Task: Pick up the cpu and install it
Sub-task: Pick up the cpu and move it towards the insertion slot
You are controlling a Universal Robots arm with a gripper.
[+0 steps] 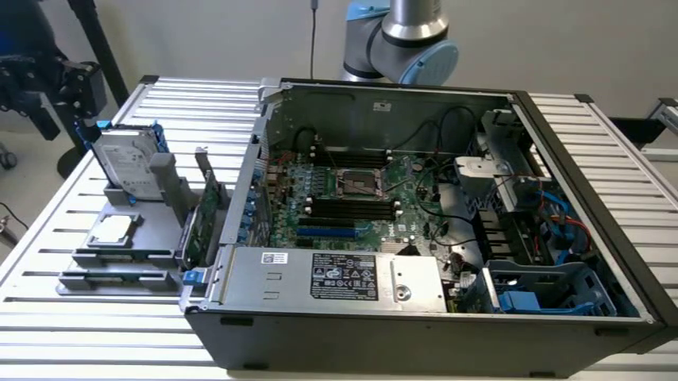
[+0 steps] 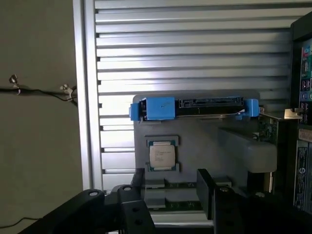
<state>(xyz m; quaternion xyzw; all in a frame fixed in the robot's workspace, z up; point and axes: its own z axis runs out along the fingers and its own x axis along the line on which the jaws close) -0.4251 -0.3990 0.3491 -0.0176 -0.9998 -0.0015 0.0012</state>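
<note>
Tabletop [image 1: 43, 230]: ribbed metal slats, its near edge closest to the exterior camera; it carries the case and the holder.
Computer case [image 1: 424, 341]: open-sided, across the tabletop's middle; the motherboard socket [image 1: 358, 184] has no chip in it.
Arm [image 1: 408, 36]: rises beyond the tabletop's far edge, behind the case.
Holder [image 1: 79, 258]: grey fixture by the tabletop's edge on the exterior view's left, just beside the case.
Hard drive [image 1: 127, 163]: stands on edge in its blue bracket at the holder's far end.
Green card [image 1: 206, 210]: upright on the holder's side toward the case.
Hand [image 2: 170, 195]: looks down on the holder's slotted near end; its fingers [image 2: 130, 195] stand well apart with nothing between them. It is well above the holder.
Cpu [image 1: 113, 230]: flat, silvery top up, in its recess in the holder, untouched.
Key relation: the cpu lies just past the fingertips, toward the hard drive. It sits nearer the middle of the gap than either finger. It is square, so it has no long axis, and its sides run parallel to the holder's edges.
</note>
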